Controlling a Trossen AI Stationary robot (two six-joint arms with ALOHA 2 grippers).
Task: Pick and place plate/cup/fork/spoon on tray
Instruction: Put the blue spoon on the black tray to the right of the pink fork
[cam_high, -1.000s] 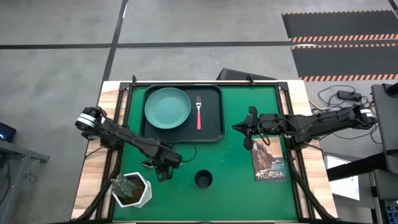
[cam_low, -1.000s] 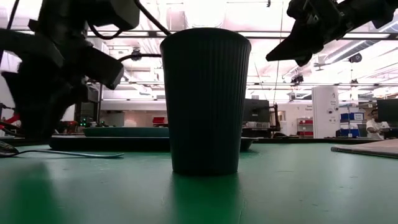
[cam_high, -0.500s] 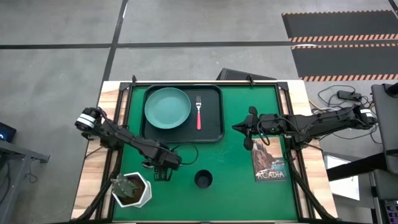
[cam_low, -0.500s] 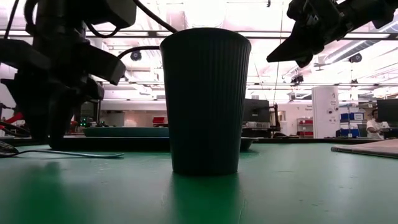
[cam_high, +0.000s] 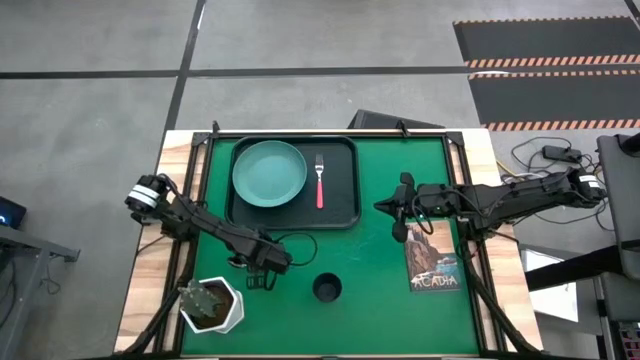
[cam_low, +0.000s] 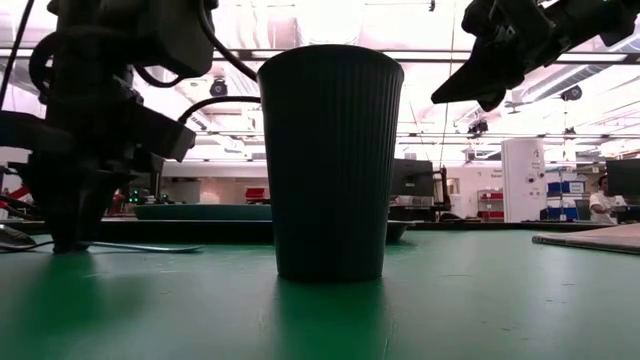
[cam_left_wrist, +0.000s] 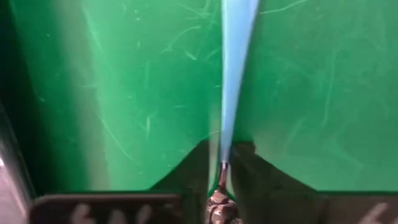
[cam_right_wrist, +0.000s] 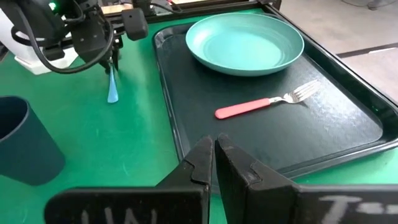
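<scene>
Green desk (cam_high: 380, 270): our left fingers (cam_left_wrist: 219, 163) pinch the spoon (cam_left_wrist: 233, 74); right fingers (cam_right_wrist: 214, 155) hover closed, holding nothing.

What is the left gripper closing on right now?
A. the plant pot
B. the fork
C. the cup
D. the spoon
D: the left wrist view shows the left gripper pinching the spoon by its light blue handle on the green mat, and the right wrist view shows the same grip.
</scene>
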